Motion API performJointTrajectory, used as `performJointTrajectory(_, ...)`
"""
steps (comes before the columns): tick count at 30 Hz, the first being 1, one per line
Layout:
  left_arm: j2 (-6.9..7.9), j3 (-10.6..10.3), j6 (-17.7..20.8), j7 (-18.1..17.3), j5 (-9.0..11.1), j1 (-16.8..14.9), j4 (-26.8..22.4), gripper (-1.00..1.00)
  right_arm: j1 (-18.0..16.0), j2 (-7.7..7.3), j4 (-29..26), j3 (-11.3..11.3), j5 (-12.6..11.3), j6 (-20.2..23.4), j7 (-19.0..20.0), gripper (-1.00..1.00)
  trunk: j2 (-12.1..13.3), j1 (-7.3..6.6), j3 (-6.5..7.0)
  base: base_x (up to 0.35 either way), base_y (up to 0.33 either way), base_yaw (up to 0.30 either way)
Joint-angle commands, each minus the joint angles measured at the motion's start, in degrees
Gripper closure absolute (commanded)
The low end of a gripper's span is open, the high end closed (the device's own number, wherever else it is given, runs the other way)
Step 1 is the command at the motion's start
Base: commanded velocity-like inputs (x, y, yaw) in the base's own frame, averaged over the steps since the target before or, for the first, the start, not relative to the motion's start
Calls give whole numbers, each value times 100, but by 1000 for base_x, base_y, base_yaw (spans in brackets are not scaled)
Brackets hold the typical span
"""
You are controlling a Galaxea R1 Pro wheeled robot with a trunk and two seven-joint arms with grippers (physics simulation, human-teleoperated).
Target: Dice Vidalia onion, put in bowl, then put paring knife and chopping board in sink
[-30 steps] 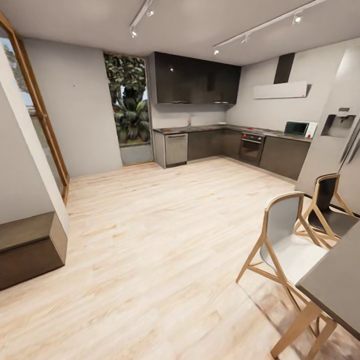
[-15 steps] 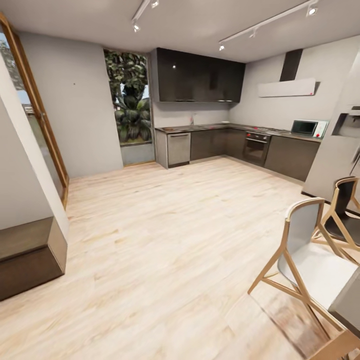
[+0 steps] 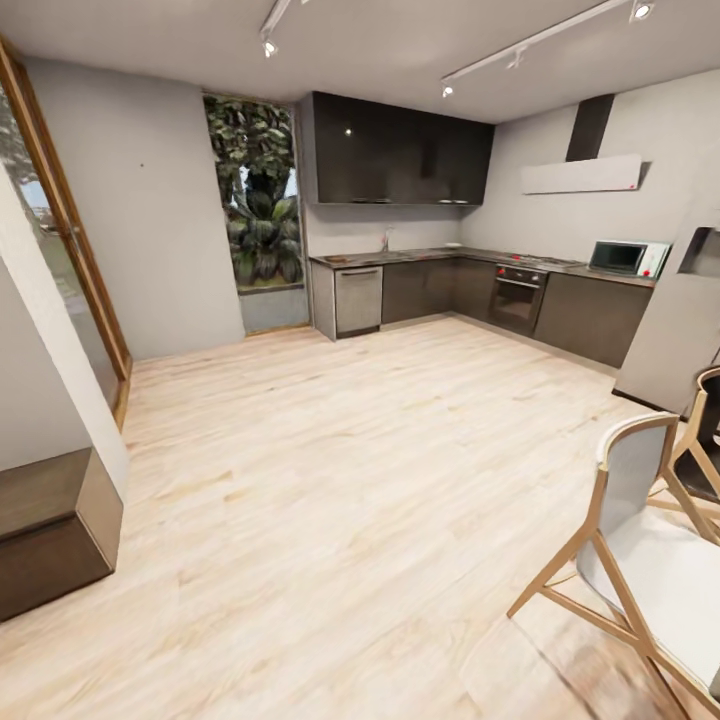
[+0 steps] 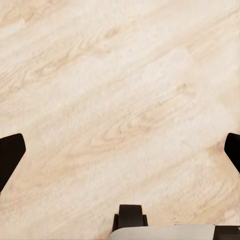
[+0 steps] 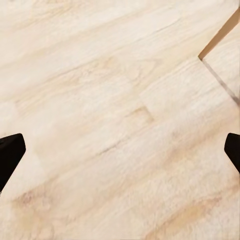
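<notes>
Far across the light wood floor (image 3: 330, 480), the kitchen (image 3: 450, 250) fills the back corner, its grey countertop (image 3: 420, 256) and tap (image 3: 385, 240) tiny, while the left gripper (image 4: 120, 150) and right gripper (image 5: 120, 150) both hang wide open over bare floorboards, holding nothing.

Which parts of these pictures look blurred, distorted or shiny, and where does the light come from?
Head view: ceiling spotlights give the light; the black upper cabinets show small glints; straight lines bend toward the edges, and the nearest chair and the distant countertop look soft. Left wrist view: the wood floor is evenly lit and slightly soft. Right wrist view: the same, with a dark line at one corner.
</notes>
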Motion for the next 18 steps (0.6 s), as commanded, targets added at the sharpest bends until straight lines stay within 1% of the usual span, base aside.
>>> performJointTrajectory(1,-1,3,-9,2,3,2,-5,-100,0,-3,-1,3,4,-12,-4,-100,-2,3,-4,276,0,0)
performJointTrajectory(10,-2,2,-9,2,4,2,-5,-100,0,-9,1,1,4,-12,-7,-100,-2,3,-4,276,26,0)
performJointTrajectory(18,-1,10,-9,2,4,2,-11,-100,0,-3,1,9,4,-12,-3,-100,-2,3,-4,276,152,0)
